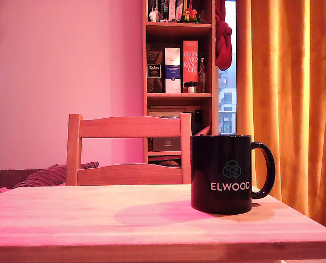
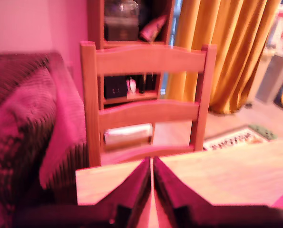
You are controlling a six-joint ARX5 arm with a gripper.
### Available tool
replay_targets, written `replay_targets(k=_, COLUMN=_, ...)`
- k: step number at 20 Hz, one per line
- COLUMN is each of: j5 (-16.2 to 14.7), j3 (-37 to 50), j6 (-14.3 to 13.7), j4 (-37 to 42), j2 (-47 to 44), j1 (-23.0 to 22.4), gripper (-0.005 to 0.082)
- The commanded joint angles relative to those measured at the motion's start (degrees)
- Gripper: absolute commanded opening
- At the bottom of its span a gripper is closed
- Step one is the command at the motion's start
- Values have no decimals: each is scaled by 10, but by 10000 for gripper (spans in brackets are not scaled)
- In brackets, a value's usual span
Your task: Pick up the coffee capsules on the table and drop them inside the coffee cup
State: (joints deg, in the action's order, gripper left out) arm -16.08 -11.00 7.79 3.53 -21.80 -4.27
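Item: coffee cup [image 1: 222, 174], glossy black mug, white "ELWOOD" lettering under a hexagonal line logo, loop handle toward the exterior view's right. We record it upright on the tabletop [image 1: 97, 219], toward the exterior view's right, its shadow falling to the exterior view's left

Item: coffee capsules. We find none on the visible tabletop in either view; whether any lie inside the mug we cannot tell, as its interior is hidden

Item: tabletop, light wood with plank grain and a thick front edge, tinted pink by the light

Item: tool [image 2: 151, 183], seen only in the wrist view, blurred. Its two dark fingers [image 2: 131, 190] taper to tips that lie together with a hairline seam between them; we see nothing clamped there. It is above the tabletop, short of its far edge, pointing at the chair

Item: wooden slat-back chair [image 1: 129, 150], just behind the tabletop

Item: bookshelf [image 1: 179, 66] behind the chair, holding boxes and bottles

Item: orange curtain [image 1: 289, 98] at the exterior view's right

Item: ribbed cushion [image 2: 17, 128] beside the chair in the wrist view
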Motion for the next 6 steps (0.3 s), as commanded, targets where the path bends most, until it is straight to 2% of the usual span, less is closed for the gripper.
replay_targets(k=1, j5=1, j3=12, j6=4, j4=-25, j2=47, j1=0, gripper=-23)
replay_targets(k=6, j5=4, j3=12, j6=14, j4=-100, j2=157, j1=0, gripper=-23)
